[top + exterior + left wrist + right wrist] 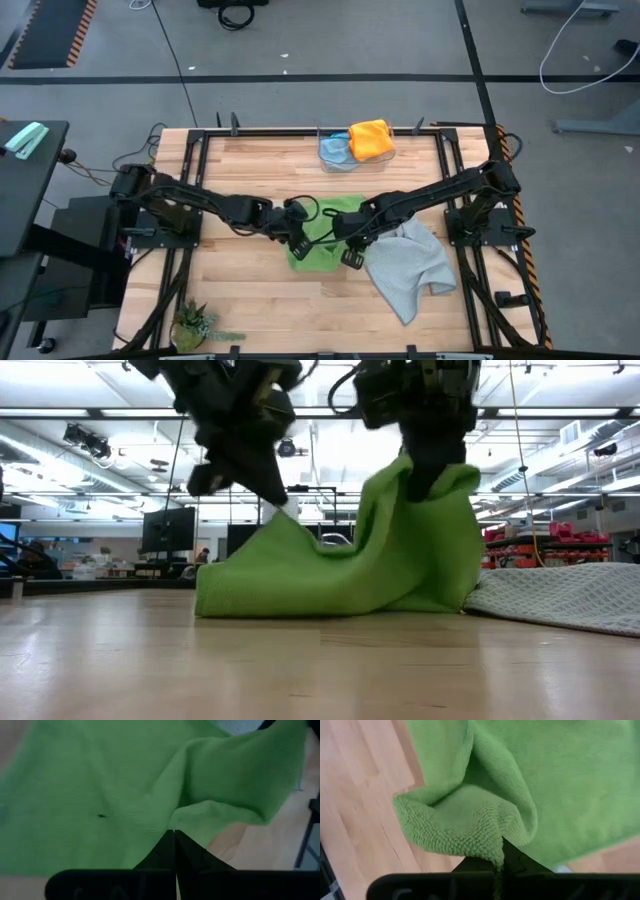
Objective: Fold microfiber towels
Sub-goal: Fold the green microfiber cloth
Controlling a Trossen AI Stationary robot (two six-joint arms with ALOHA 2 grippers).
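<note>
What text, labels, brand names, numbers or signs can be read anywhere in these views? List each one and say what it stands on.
None can be read.
The green towel, grey towel, orange towel and blue towel are plain, with no tag or print showing.
The table and both arms bear no legible marking.
In the low view, the screens and shelves in the room behind are too small and blurred to read.

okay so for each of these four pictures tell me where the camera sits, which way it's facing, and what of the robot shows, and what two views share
High view: above the table, looking straight down; both arms meet over the green towel.
Low view: at table-top height, facing the room; both arms drop in and lift the towel.
Left wrist view: on the left arm, looking past the shut left tool pinching green cloth.
Right wrist view: on the right arm, the right tool shut on a towel edge.
Shared: high and low views both show the grey towel.
</note>
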